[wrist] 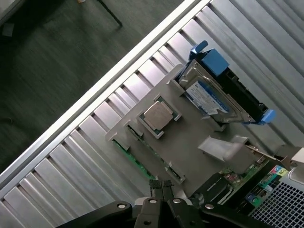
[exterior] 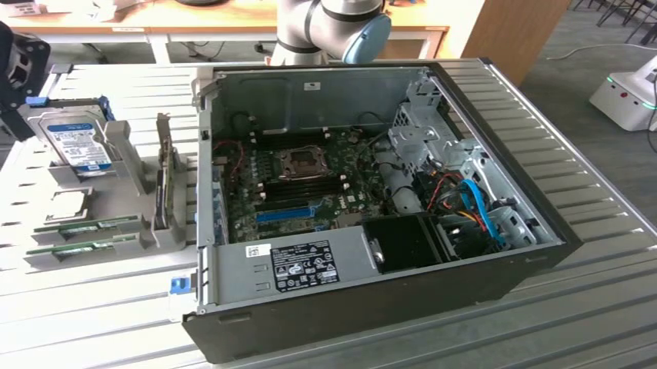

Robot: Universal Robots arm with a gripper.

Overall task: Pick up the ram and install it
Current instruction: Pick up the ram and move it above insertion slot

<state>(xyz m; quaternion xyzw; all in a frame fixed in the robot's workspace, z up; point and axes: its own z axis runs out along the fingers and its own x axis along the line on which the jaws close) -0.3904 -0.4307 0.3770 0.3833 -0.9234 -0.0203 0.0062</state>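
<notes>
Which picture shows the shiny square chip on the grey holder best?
The wrist view: the square chip is seen from above, its silver top clear in the grey holder. In the exterior view it looks small and pale, at that view's left, below the hard drive.

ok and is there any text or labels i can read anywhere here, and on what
None can be read as words.
Blue-white label on the hard drive: print too blurred.
Black-and-white label on the power supply: too small.
White sticker beside it: too small.
Pale sticker on the case wall: too small.
</notes>
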